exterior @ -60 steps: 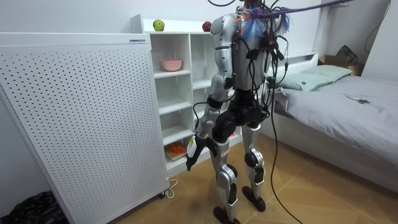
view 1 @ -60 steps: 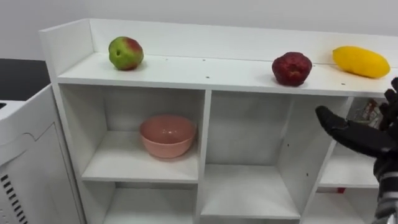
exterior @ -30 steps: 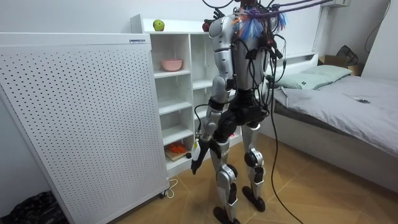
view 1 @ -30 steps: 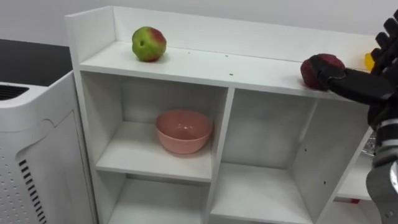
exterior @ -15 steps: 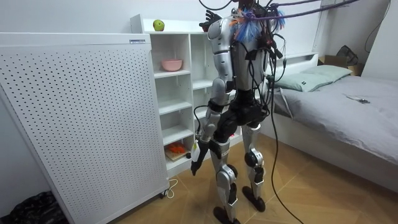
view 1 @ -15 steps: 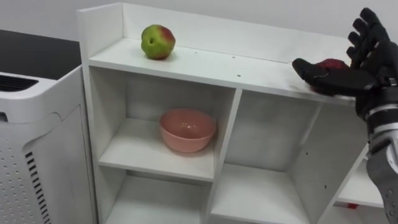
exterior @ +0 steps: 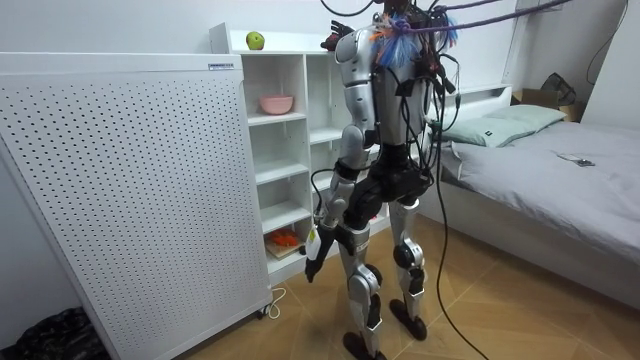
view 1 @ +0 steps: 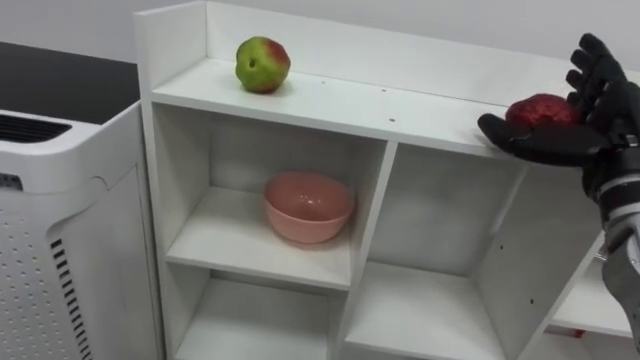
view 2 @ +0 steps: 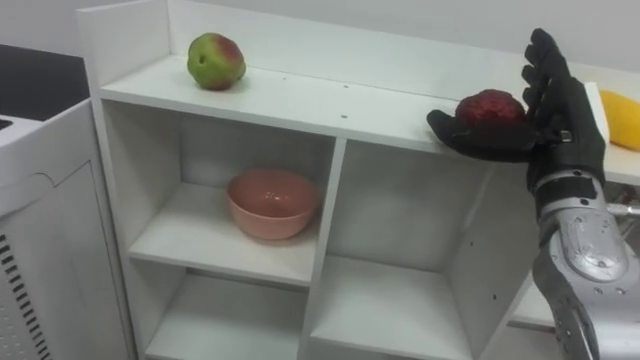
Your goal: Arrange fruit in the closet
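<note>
Crimson fruit (view 2: 490, 108) sits on the closet's top shelf (view 2: 330, 106), just left of the palm of my right hand (view 2: 552, 122), thumb stretched in front, fingers straight behind: wide, not gripping. My left hand (exterior: 312, 250) hangs low, well away.

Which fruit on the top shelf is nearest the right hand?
The dark red fruit: the right hand flanks it, thumb in front, fingers behind. The green-red apple lies far left, the yellow fruit beyond the hand.

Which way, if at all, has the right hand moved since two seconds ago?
Yes. The right hand has gone up: it was below the top shelf, and now it is level with it, at the red fruit.
</note>
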